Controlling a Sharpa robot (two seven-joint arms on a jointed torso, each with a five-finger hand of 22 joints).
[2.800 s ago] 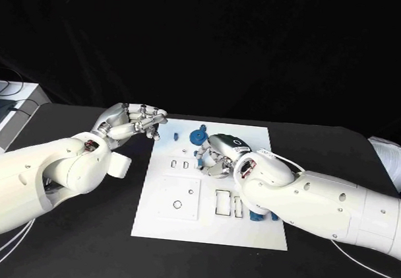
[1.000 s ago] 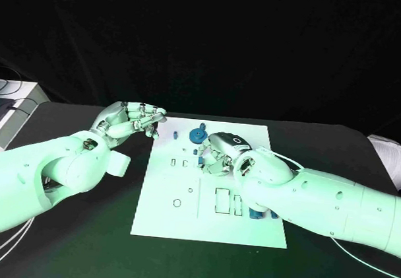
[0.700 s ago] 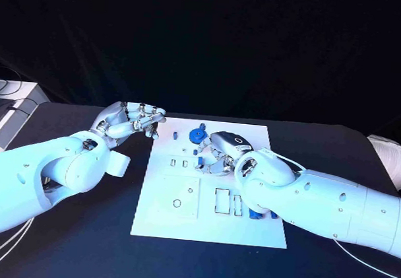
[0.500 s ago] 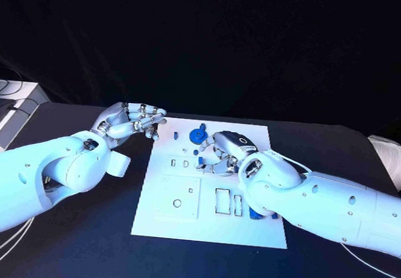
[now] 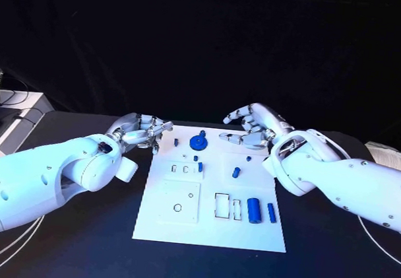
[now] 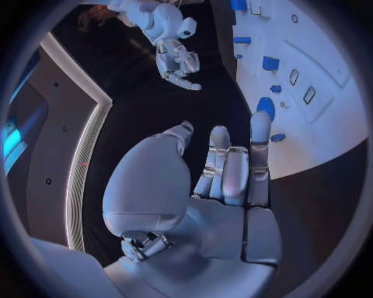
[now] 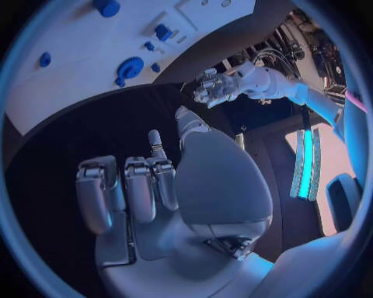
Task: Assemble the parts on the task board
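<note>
Task board (image 5: 212, 213): smooth white plate, matt, flat sheen. Blue parts (image 5: 253, 206) just beside the right hand (image 5: 251, 127): plastic-looking, slightly glossy. Both hands, left hand (image 5: 140, 132) included: silvery metal, satin. Arm shells (image 5: 368, 185): glossy white plastic. Table (image 5: 75, 246): black, matt.

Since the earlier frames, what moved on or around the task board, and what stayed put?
The right hand lifted off the middle of the task board and drew back to its far right corner, fingers apart and holding nothing. That uncovered small blue parts, one of them near where it had been working. The left hand stayed curled at the board's far left corner; the blue gear kept its place.
</note>
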